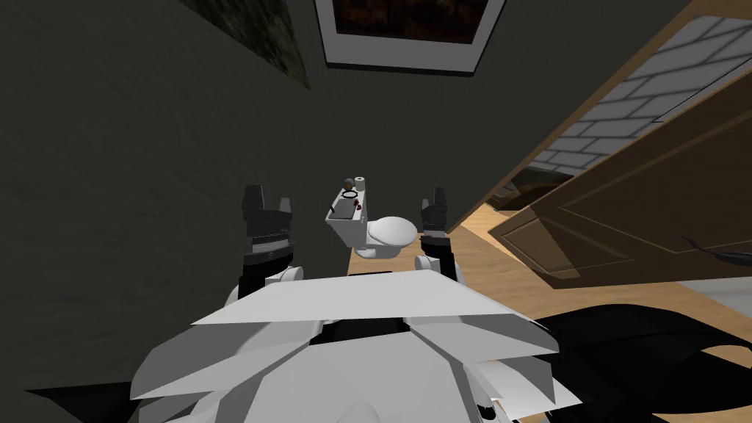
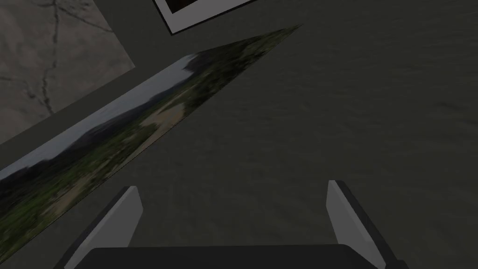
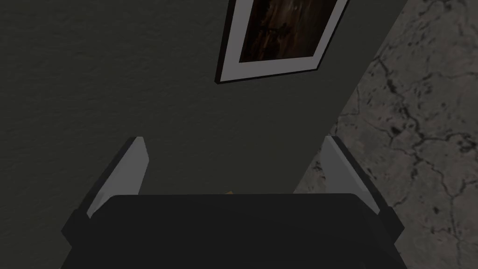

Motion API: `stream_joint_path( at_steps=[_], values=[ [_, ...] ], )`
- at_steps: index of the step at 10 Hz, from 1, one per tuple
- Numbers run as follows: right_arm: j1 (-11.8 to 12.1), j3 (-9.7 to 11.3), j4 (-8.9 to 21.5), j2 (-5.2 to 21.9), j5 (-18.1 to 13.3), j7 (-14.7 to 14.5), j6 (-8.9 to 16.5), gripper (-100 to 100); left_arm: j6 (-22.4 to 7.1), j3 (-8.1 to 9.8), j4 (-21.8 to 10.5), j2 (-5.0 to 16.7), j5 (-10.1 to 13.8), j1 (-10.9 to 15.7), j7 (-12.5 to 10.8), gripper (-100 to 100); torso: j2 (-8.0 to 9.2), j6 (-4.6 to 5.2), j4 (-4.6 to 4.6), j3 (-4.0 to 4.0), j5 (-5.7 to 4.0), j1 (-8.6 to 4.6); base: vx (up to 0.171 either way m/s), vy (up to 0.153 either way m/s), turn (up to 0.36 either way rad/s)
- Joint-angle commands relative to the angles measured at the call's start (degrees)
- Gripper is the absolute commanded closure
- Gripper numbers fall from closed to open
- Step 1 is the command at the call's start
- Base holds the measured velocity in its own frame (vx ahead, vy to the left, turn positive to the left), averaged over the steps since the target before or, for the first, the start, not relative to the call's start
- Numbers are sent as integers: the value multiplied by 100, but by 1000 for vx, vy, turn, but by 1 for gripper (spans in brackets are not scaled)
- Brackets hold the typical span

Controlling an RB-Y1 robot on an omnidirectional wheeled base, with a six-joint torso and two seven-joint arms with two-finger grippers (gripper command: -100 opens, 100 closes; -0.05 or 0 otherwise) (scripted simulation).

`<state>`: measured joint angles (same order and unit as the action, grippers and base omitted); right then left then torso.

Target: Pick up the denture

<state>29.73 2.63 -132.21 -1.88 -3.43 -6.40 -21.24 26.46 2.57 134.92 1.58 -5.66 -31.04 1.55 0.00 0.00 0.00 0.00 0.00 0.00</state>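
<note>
My two hands are closest. The left gripper (image 1: 269,197) is held up by the dark wall, and its two fingers (image 2: 128,212) are spread wide with nothing between them. The right gripper (image 1: 433,198) is up on the other side, and its fingers (image 3: 133,163) are spread wide too, holding nothing.

Between the two hands, a bit farther off, stands a white toilet (image 1: 385,233) with its lid down. On top of its tank (image 1: 344,217) sit a few little things: a white roll (image 1: 360,182), a round brown ball (image 1: 347,183) and a dark ring (image 1: 349,194). The denture (image 1: 358,206) looks like a tiny red speck at the ring's edge, too small to see well. Both hands are well apart from it.

A brown wooden door (image 1: 646,220) is on the right, over a light wooden floor (image 1: 485,253).
</note>
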Motion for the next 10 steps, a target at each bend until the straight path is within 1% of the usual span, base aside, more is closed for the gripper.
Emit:
stream_joint_path(
  at_steps=[1,2,4,6,7,8,10],
  values=[
    [0,0,0,0,0,0,0,0,-82,-1,-44,208,-32,-2,17,-100,0,0,0,0,0,0,19,-24,-39],
    [0,0,0,0,0,0,0,0,-131,-2,-71,288,-51,-3,27,-100,-6,1,-1,-3,-1,-6,36,-35,-34],
    [0,1,0,0,0,0,0,0,-392,-6,-217,512,-153,-7,80,-100,-20,1,-4,-11,-4,-20,67,-69,-65],
    [1,1,0,-1,0,0,0,0,-537,-8,-301,577,-209,-9,109,-100,-28,1,-7,-17,-7,-33,64,-80,-38],
    [1,1,0,-1,0,0,0,0,-609,-10,-343,601,-237,-10,124,-100,-23,0,-6,-14,-7,-29,40,-50,-33],
    [0,0,0,0,0,0,0,0,-750,-12,-428,644,-291,-11,152,-100,-18,0,-4,-11,-5,-21,61,-59,-69],
    [1,0,0,0,0,0,0,0,-886,-14,-511,696,-343,-11,179,-100,-24,0,-6,-14,-5,-22,59,-55,-47]
  ],
)
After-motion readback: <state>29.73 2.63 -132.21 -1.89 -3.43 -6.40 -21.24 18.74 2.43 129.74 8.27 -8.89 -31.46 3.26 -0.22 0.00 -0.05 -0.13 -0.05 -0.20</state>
